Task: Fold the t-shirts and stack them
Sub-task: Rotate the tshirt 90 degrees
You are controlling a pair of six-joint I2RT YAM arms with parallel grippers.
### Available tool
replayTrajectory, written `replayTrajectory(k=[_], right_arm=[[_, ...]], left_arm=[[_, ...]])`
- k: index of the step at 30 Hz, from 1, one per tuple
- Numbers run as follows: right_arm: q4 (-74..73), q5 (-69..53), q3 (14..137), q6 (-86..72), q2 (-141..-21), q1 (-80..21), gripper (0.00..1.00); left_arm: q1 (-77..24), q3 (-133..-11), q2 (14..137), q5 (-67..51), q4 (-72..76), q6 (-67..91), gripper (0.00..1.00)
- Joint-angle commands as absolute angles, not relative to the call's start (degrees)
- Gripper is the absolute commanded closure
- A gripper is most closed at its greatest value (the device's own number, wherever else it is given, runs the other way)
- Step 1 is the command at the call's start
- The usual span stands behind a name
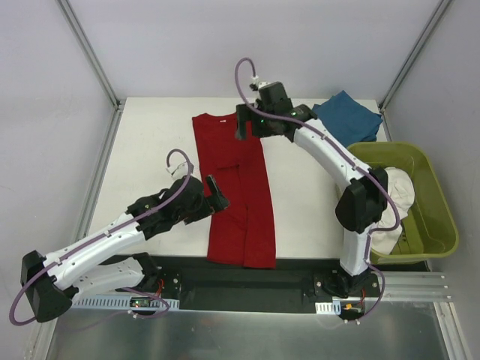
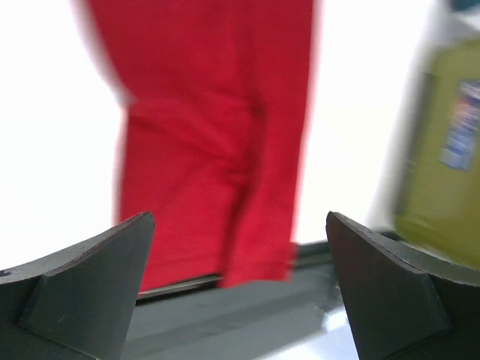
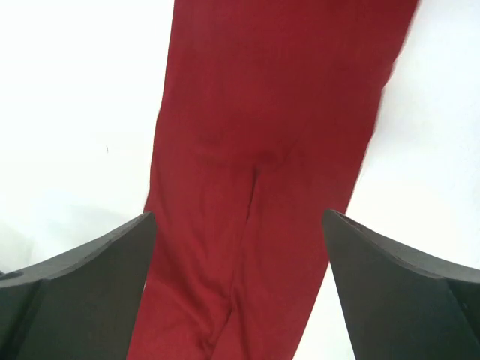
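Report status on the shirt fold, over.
Left claw and right claw open, empty, both by the red t-shirt. It's folded lengthwise, not yet stacked. Teal t-shirt folded far right, white t-shirt in green tub. Nothing in the way.

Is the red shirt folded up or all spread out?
Partly folded. The red shirt lies as a long narrow strip, its sides turned in to meet down the middle; it isn't folded short yet.

Matt red cloth t-shirt [image 1: 238,196]; the olive tub [image 1: 439,217] looks like smooth plastic.
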State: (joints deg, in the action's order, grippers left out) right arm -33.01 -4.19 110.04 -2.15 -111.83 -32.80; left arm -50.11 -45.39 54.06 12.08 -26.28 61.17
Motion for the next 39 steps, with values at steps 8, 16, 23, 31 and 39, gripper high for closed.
replayTrajectory(k=[8,16,23,31,39], right_arm=[[-42.6,5.8,111.0,-2.9,-125.1,-42.4,0.04],[-43.9,8.5,117.4,-8.7,-136.1,-41.0,0.03],[-49.5,10.0,128.0,-14.9,-144.7,-37.9,0.04],[-44.9,4.8,132.5,-21.0,-147.6,-34.5,0.04],[-34.8,-10.7,126.7,-14.0,-136.8,-34.3,0.04]], left_arm=[[-39.2,-35.8,46.5,13.6,-38.6,57.5,0.01],[-39.0,-32.5,46.9,13.4,-38.5,58.9,0.01],[-38.8,-33.6,49.5,14.9,-38.2,58.5,0.01],[-38.9,-35.4,55.2,11.8,-36.7,58.6,0.01],[-41.9,-33.2,58.4,-1.8,-27.4,59.6,0.02]])
